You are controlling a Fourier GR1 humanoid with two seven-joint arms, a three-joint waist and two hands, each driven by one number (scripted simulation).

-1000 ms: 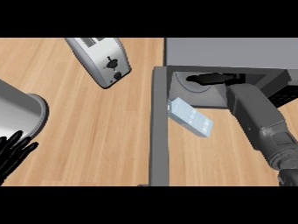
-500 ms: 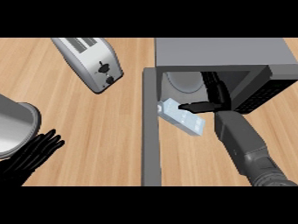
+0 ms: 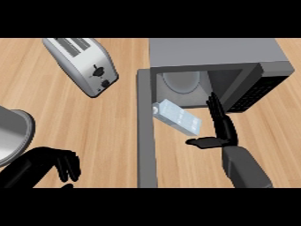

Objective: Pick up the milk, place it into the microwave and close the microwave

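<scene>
The milk [image 3: 177, 116], a pale blue-white carton, lies on its side at the mouth of the open microwave [image 3: 218, 57], slanting down to the right. My right hand [image 3: 220, 127] is open just right of the carton, with straight fingers pointing toward the cavity and the thumb stuck out left below the carton. It holds nothing. The microwave door [image 3: 146, 132] stands swung open, seen edge-on as a grey strip left of the milk. My left hand [image 3: 43, 167] rests at the lower left with relaxed fingers, holding nothing.
A silver toaster [image 3: 82, 64] lies slanted at the upper left. A large grey metal pot [image 3: 3, 136] sits at the left edge, just above my left hand. Bare wooden counter [image 3: 114, 132] stretches between the pot and the open door.
My right hand has drawn back out of the microwave cavity; the milk still lies at the opening. My left hand has come further into view.
</scene>
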